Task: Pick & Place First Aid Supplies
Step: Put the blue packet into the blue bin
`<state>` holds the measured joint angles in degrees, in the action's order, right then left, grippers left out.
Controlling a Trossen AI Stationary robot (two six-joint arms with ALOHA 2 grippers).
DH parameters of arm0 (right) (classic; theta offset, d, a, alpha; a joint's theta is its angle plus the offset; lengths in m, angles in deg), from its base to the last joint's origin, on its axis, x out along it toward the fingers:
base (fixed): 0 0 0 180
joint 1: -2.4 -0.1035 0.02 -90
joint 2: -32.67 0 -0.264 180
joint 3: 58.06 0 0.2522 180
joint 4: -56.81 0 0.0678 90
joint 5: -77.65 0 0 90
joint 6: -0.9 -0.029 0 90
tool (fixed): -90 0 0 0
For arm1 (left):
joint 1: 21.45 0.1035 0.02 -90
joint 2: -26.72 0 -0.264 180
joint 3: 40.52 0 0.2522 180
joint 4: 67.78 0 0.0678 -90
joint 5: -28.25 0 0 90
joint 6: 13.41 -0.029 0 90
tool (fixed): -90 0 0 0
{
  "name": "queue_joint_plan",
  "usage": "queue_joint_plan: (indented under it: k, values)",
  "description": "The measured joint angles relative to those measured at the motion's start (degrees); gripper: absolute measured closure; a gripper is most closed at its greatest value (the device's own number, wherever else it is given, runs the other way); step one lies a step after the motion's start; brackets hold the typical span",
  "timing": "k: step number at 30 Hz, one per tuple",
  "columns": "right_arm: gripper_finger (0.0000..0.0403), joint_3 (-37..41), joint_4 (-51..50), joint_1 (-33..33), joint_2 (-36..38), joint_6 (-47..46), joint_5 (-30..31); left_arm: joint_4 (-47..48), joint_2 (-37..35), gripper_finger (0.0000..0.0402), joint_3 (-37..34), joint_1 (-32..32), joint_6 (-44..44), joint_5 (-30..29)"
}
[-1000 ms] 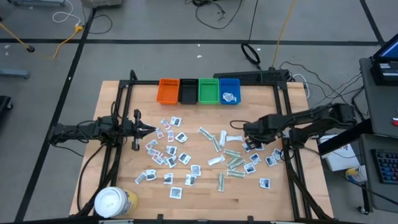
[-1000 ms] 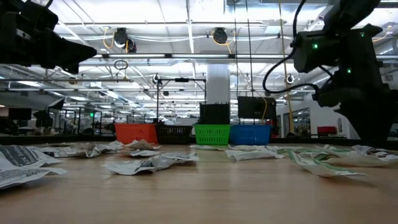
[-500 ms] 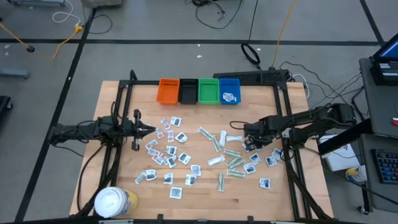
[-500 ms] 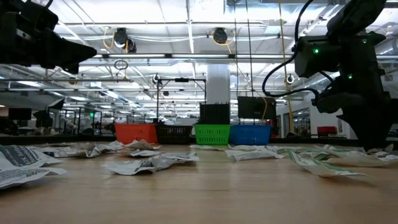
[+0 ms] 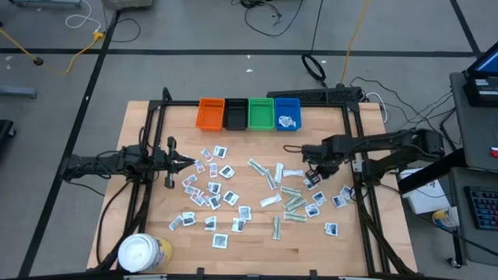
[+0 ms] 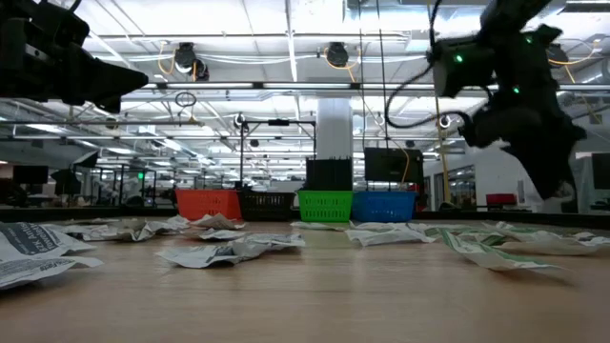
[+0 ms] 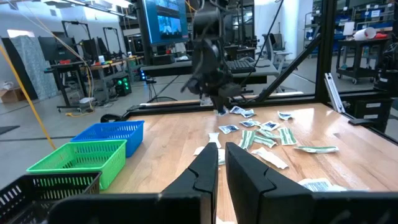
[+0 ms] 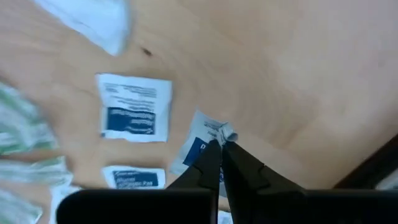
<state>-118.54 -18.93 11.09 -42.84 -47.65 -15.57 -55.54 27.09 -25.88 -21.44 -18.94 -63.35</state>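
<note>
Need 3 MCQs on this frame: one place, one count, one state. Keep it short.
1. Where does the white-lidded tub stand in the high view?
A. beside the bins
B. at the table's near-left corner
C. at the table's right edge

2. How many plastic bins stand in the row at the far edge?
A. three
B. four
C. five

3. What is the right gripper doing?
A. pinching a white sachet by its corner
B. hanging open with nothing in it
C. holding a green strip

Key:
1 B: the high view shows the tub at the table's bottom-left corner.
2 B: the orange bin, black bin, green bin and blue bin stand side by side.
3 A: in the right wrist view its fingers meet on the sachet's crumpled corner.
</note>
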Motion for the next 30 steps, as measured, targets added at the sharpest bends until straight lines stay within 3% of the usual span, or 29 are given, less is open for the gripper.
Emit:
queue_joint_plan:
  k: [8, 14, 30]
  values:
    - [0.0401, -10.77, -7.54, 3.56, 0.0, 11.91, 0.11, 0.02, -0.01, 0.0364, -0.01, 0.0, -0.01, 0.0]
    - [0.0402, -16.48, -12.2, 5.67, -1.71, 15.87, 0.15, 0.0, -0.01, 0.0364, 0.0, 0.0, 0.0, 0.0]
    - [0.0402, -37.67, -14.96, 22.14, -21.07, 32.41, 0.13, 0.0, 0.0, 0.0364, -0.01, 0.0, -0.01, -0.02]
